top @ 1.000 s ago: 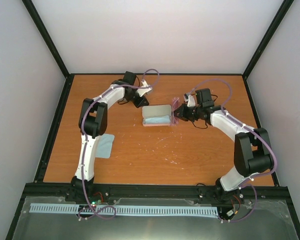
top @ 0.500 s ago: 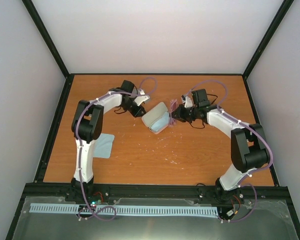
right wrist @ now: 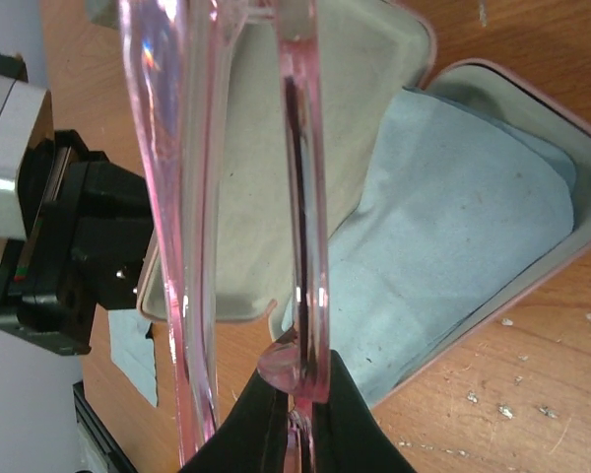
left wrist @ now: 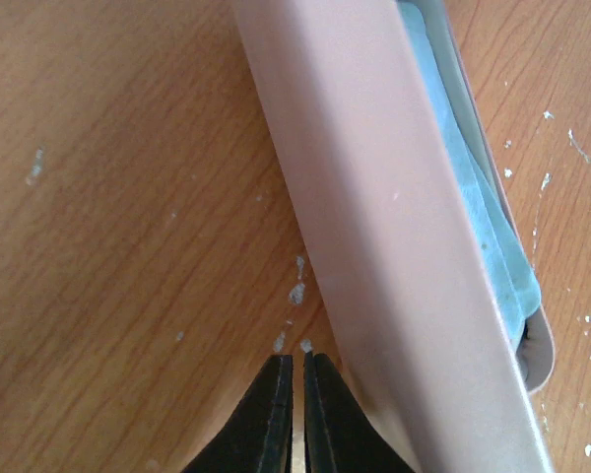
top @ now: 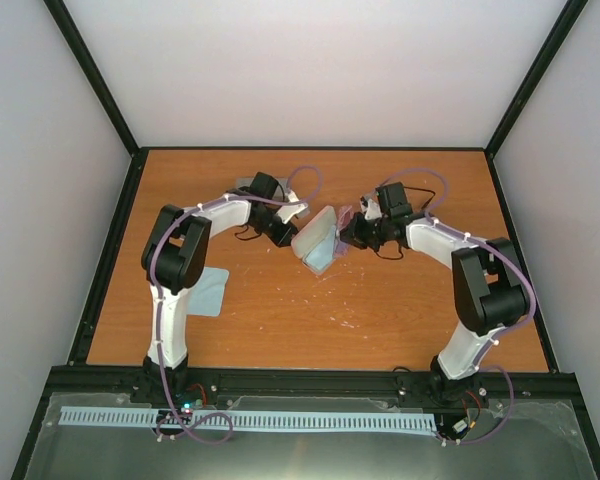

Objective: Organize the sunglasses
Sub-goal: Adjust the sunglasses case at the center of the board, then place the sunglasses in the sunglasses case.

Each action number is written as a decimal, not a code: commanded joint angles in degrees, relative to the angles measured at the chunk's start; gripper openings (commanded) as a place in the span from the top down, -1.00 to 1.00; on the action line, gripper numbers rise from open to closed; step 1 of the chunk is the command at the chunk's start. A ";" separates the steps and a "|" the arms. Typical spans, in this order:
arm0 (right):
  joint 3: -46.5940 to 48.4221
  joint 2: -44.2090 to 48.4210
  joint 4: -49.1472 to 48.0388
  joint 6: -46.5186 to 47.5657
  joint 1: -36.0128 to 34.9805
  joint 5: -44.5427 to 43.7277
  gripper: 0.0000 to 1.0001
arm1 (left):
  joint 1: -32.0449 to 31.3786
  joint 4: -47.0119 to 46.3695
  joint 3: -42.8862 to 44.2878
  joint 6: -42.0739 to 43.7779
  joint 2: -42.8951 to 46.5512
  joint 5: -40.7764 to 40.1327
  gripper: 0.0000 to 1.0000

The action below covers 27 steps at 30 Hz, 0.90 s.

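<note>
Now the right jaws are pinched shut on the pink see-through sunglasses (right wrist: pixel 303 197), holding them at the right edge of the open case (top: pixel 318 242), near the middle of the overhead view. A light-blue cloth (right wrist: pixel 453 227) lies inside the case. The left jaws are closed on nothing, just beside the case's pink outer shell, low over the counter (top: pixel 280 320).

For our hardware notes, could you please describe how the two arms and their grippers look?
Both the left arm and right arm have white shells with black joints and a purple cable looped along each. The left gripper and right gripper have slim, black, tapering fingers.
</note>
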<state>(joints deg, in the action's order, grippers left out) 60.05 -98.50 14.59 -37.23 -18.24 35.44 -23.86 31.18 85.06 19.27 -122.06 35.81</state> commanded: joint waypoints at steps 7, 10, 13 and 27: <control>-0.95 -4.33 -7.18 -6.07 -3.13 0.33 0.94 | -0.40 -3.79 -3.30 -3.09 4.74 1.76 0.84; 0.03 -6.01 -7.18 -6.47 -4.62 0.14 0.95 | -0.37 -4.39 -4.33 -3.50 5.42 1.80 0.84; 0.44 -7.27 -6.69 -6.94 -5.64 -0.81 0.94 | -0.55 -4.96 -4.98 -3.90 5.93 1.98 0.84; -5.67 -6.61 -17.99 -17.83 -5.97 -6.36 0.94 | -1.01 -6.38 -6.39 -4.42 7.27 2.24 0.84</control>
<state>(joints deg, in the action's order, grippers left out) 55.31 -106.10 1.43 -51.53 -23.83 31.53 -24.47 26.48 78.70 15.70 -117.03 36.51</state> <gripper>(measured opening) 0.058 0.083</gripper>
